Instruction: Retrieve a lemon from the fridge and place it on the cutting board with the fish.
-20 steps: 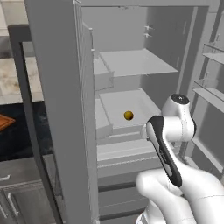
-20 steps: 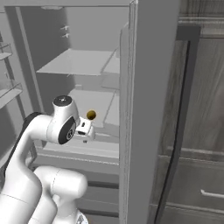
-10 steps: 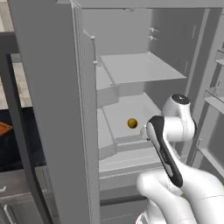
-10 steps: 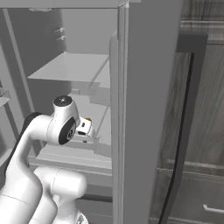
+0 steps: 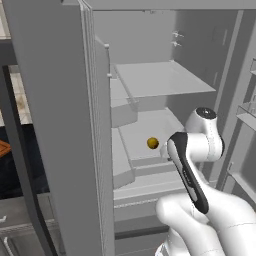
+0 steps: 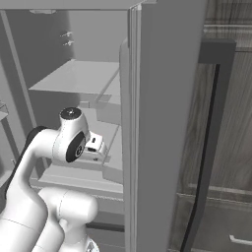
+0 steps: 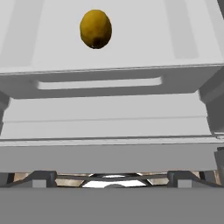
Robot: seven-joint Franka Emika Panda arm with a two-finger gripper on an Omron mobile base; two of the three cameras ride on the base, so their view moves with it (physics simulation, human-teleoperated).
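The pincer (image 6: 102,149) hangs spread and empty before the open fridge (image 5: 60,125). Beyond it (on a pale shelf (image 7: 131,39)) sits the lemon (image 7: 96,28); a clumsy reach could roll it deeper.

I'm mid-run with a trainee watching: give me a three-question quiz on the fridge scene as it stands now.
1. True or false: the lemon is gripped by the gripper.
2. The lemon rests on: A) a pale shelf inside the fridge, B) a lower drawer, C) a door bin.
3. In the hand view, is the lemon nearer the top or the bottom of the picture?

Key: 1 false, it lies free and the gripper is open. 2 A. 3 top.
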